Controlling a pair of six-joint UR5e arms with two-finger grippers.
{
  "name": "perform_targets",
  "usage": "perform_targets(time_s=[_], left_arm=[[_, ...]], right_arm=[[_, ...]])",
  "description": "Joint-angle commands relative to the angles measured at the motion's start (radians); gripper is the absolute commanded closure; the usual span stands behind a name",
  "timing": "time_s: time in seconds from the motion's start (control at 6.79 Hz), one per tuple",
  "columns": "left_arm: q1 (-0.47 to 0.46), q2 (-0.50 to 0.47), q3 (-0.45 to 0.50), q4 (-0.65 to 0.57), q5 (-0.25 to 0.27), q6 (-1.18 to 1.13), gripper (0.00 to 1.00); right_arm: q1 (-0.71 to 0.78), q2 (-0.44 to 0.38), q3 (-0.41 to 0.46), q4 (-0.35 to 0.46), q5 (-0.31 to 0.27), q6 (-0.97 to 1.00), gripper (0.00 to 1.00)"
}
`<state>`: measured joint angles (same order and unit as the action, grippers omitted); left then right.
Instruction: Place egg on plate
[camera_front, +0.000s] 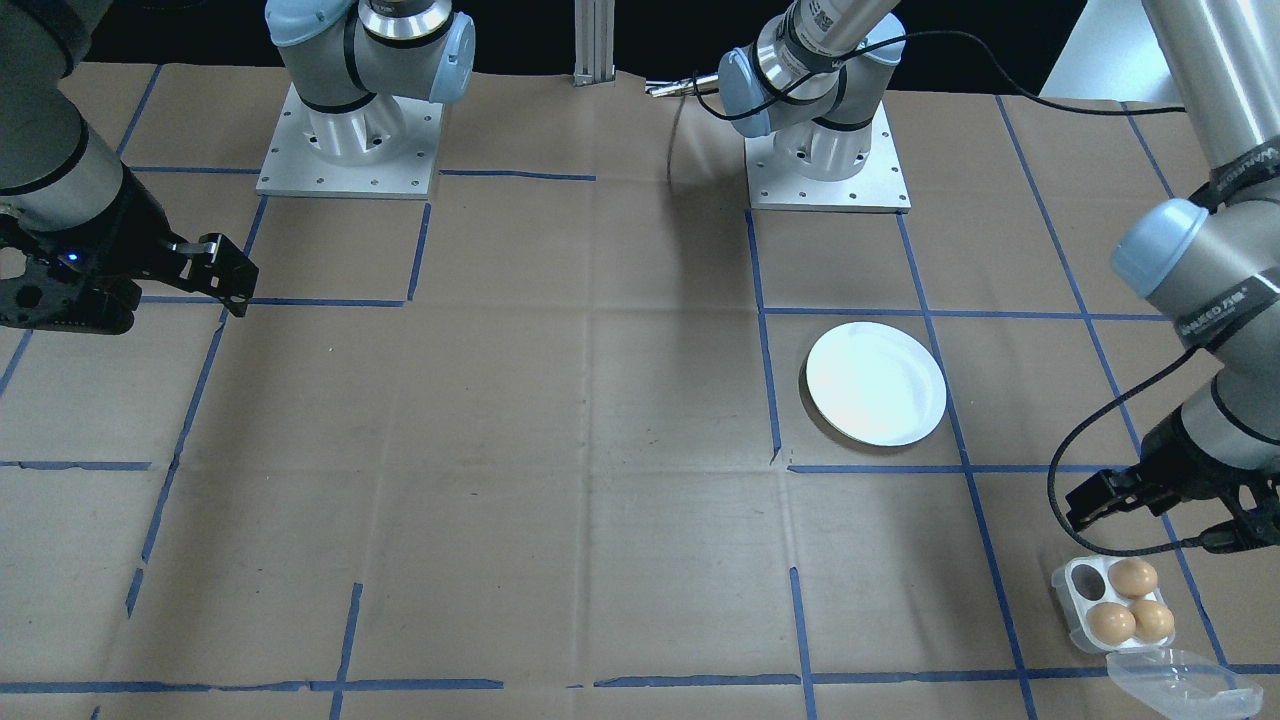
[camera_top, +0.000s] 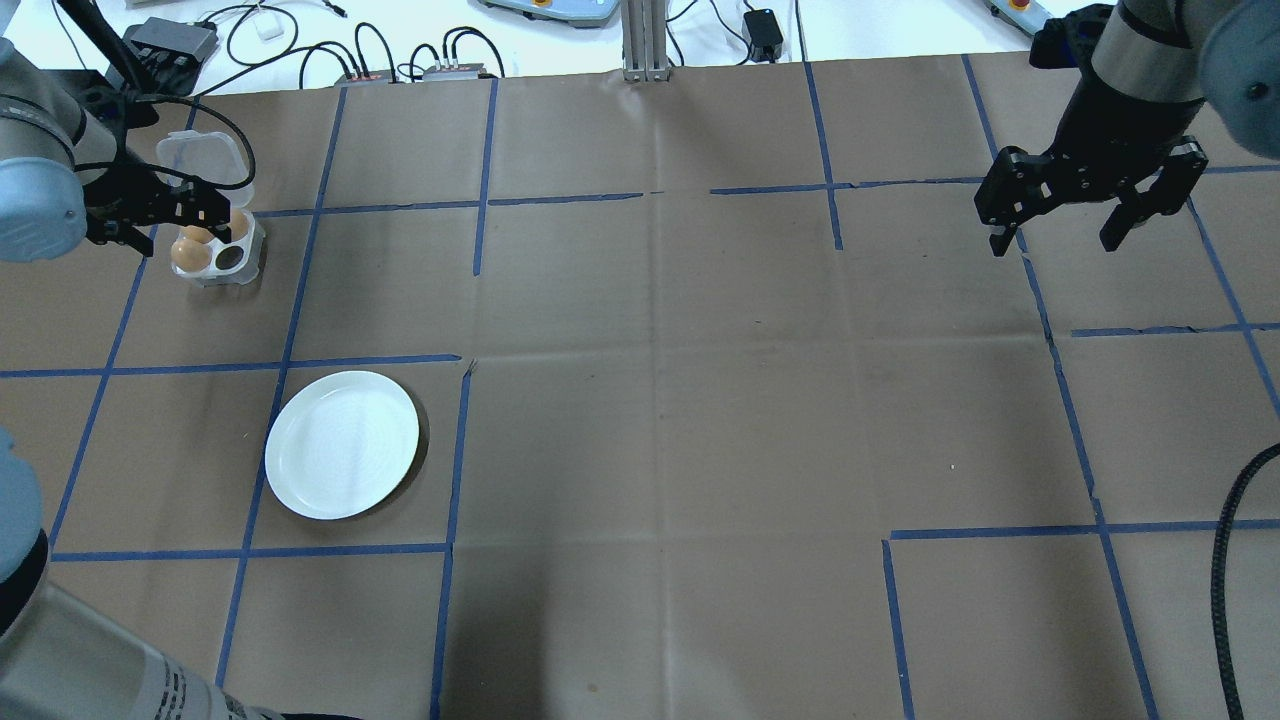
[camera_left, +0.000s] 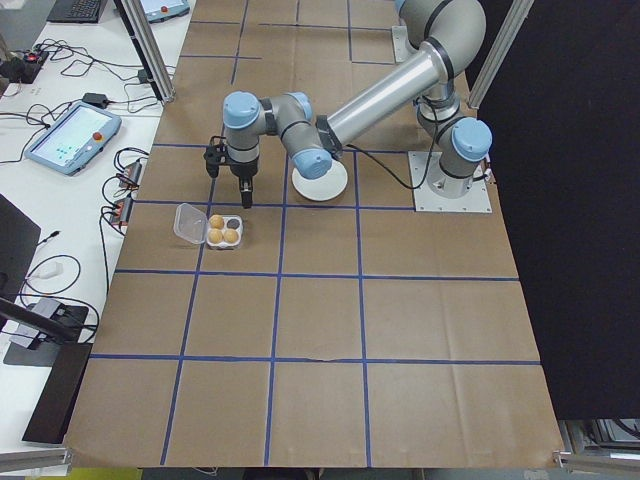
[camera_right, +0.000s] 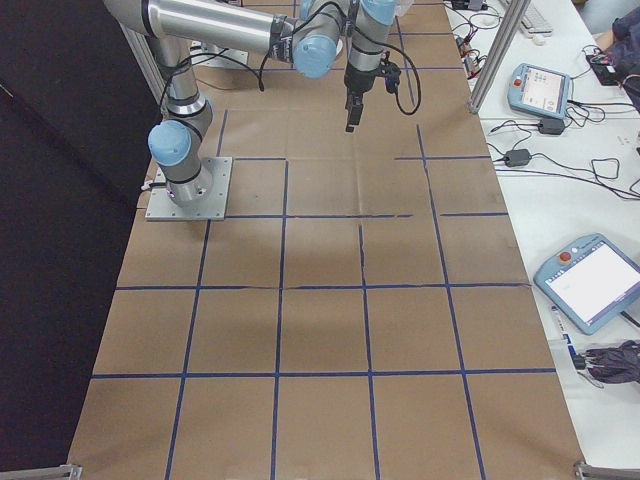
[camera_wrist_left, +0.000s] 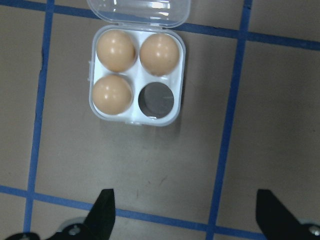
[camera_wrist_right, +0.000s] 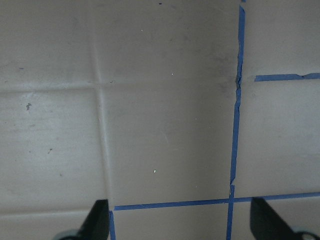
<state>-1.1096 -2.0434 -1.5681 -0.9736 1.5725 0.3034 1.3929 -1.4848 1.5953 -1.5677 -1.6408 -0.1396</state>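
The plate (camera_top: 342, 445) lies flat and bare in the lower left of the overhead view, inside a square of blue tape (camera_top: 455, 460) on the brown paper (camera_top: 700, 400) that covers the table. In the front-facing view it sits right of centre.

The tray (camera_wrist_left: 136, 77) is in the upper left of the overhead view, well apart from the plate, with a tape line running between them. Its clear lid (camera_wrist_left: 138, 11) is folded open and lies flat behind it. Seen from the left wrist camera, three eggs (camera_wrist_left: 116, 50) fill three of the four cups: both upper ones and the lower left. The lower right cup (camera_wrist_left: 155, 100) is empty.

The left gripper (camera_wrist_left: 184, 215) hangs above the paper just beside the tray, not touching it. Its fingers (camera_wrist_left: 102, 210) are spread wide apart, with nothing between them. In the overhead view it partly covers the tray, so its height over the eggs is hard to judge there.

The right gripper (camera_top: 1062, 235) is at the upper right of the overhead view, far from plate and tray. It points down over bare paper near a tape crossing, fingers spread apart and holding nothing, as the right wrist camera also shows.
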Motion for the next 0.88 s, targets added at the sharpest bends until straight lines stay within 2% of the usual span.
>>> perform_targets(time_s=[0.0, 0.74], left_arm=[[0.013, -0.117, 0.068, 0.052, 0.021, 0.104, 0.01], [0.065, -0.141, 0.086, 0.018, 0.012, 0.223, 0.01]], right_arm=[[0.000, 0.000, 0.000, 0.000, 0.001, 0.000, 0.00], [0.000, 0.000, 0.000, 0.000, 0.001, 0.000, 0.00]])
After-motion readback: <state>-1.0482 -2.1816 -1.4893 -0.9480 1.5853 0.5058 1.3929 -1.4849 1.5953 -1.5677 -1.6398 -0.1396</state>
